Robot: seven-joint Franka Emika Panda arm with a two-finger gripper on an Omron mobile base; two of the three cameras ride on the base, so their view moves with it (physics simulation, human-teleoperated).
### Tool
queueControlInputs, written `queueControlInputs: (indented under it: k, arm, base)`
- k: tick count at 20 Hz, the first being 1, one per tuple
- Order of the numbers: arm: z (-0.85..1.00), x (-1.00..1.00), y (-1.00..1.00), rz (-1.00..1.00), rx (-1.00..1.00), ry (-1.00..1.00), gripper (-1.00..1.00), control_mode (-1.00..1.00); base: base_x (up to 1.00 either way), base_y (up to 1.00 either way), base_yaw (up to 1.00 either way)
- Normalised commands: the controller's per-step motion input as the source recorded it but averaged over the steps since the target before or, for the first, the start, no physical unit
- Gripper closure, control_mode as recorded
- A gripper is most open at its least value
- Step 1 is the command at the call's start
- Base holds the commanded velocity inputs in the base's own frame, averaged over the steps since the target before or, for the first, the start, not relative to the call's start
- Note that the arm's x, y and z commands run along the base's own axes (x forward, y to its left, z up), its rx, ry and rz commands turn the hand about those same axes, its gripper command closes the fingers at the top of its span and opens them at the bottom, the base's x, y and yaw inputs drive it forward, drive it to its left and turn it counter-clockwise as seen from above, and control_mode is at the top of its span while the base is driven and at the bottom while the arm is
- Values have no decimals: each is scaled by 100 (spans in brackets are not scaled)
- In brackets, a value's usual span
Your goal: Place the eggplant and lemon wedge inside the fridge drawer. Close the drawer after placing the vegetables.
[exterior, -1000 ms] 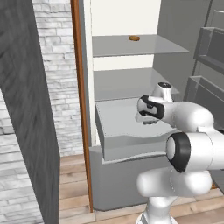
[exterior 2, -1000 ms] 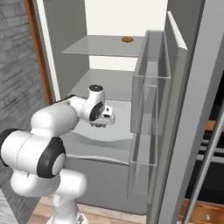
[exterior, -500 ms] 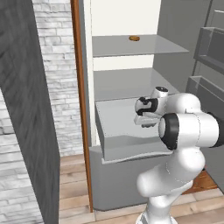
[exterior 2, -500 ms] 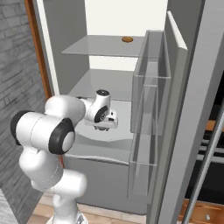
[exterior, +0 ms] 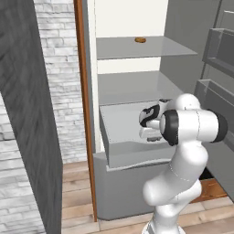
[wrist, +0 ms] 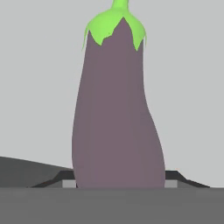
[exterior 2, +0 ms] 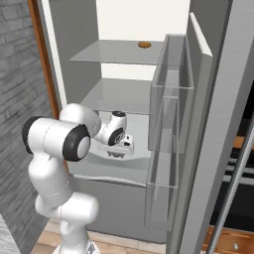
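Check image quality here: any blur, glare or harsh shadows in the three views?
Hand view: the eggplant is sharp, flatly lit, with no glare. Left base view: even light, soft shading inside the fridge drawer. Right base view: the clear door bin is see-through and pale, with no strong reflections.

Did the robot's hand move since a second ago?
Yes. In the left base view the end effector has moved down toward the open fridge drawer. It is carrying the eggplant.

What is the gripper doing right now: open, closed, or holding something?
Gripper: closed on the eggplant, held over the open fridge drawer.
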Motion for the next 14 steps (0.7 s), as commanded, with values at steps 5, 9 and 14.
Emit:
queueControlInputs:
  k: [5, 9, 14]
  arm:
    - [-14, -24, 0, 0, 0, 8, 100, -100]
    - [-10, -32, 0, 0, 0, 10, 100, -100]
    - [-15, -38, 0, 0, 0, 13, 100, -100]
  base:
    - [0, 0, 0]
    - [0, 0, 0]
    - [0, 0, 0]
